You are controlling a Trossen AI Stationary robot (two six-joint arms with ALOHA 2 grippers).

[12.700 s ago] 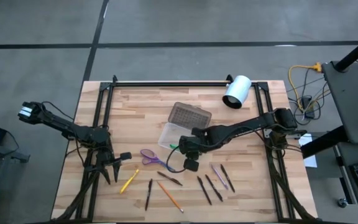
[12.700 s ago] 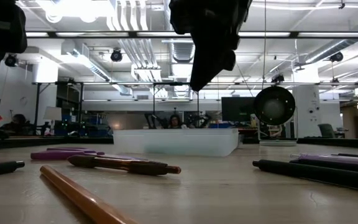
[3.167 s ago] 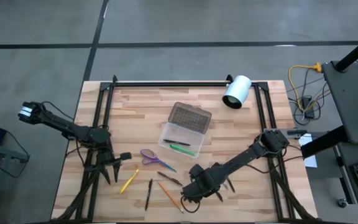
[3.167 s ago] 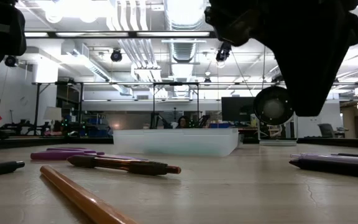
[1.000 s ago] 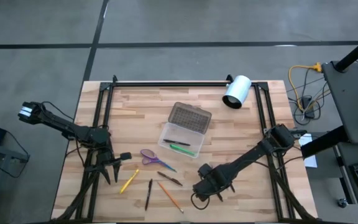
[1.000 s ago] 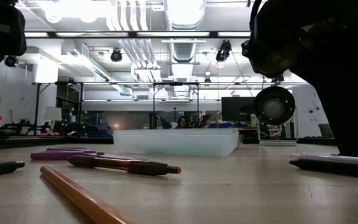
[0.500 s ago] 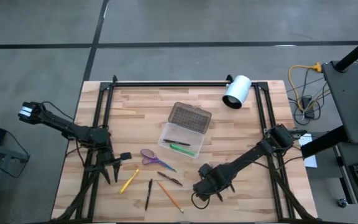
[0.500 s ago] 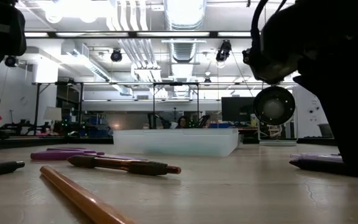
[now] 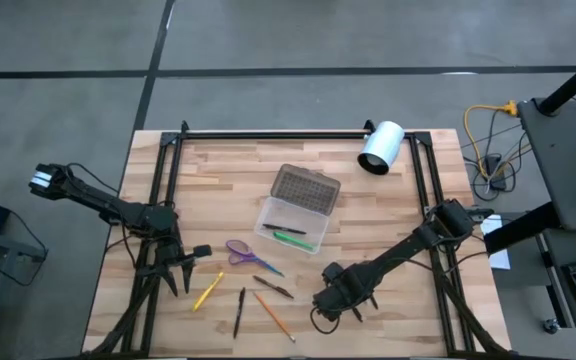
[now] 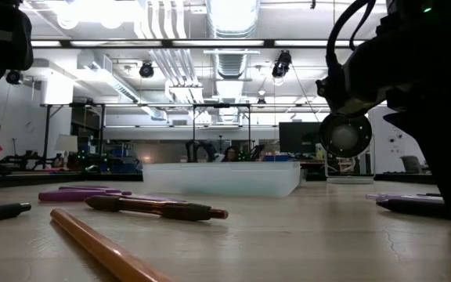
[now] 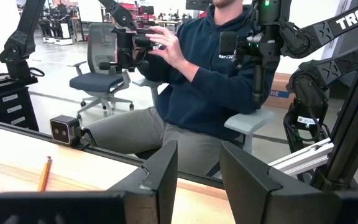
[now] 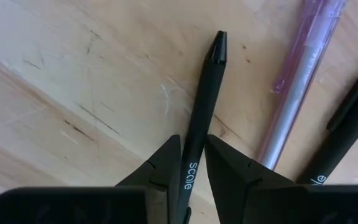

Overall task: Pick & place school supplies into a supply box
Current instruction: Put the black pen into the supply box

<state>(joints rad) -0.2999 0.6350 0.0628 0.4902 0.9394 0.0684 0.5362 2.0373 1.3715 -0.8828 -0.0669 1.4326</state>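
My right gripper [image 9: 332, 298] is low over the table's near right part, its fingers [image 12: 166, 163] on both sides of a black pen [image 12: 205, 93]. A purple pen [image 12: 300, 81] and another black pen [image 12: 347, 137] lie right beside it. The clear supply box [image 9: 290, 222] stands open mid-table with its grey dotted lid [image 9: 306, 187] folded back and a green pen [image 9: 293, 238] inside. Purple scissors [image 9: 240, 252], a yellow pen [image 9: 208, 291], a black pen [image 9: 239, 311], an orange pencil [image 9: 273, 315] and a dark pen [image 9: 271, 288] lie flat on the wood. My left gripper [image 9: 180, 276] waits open at the left. My right gripper is part open around the black pen's barrel [image 12: 194, 146], behind the tapered tip [image 12: 219, 40], with one finger on each side. The fingers come from above, pointing down. The pen lies flat on the table.
A white cylinder [image 9: 381, 147] lies at the far right corner. Black frame rails [image 9: 268, 134] run along the far edge and both sides of the table. In the left wrist view a seated person [image 11: 204, 81] shows beyond the table, with other robot arms around.
My right gripper has sunk lower over the pens at the near right and has shifted slightly toward the table's right edge. The pens on the left and the box have stayed put.
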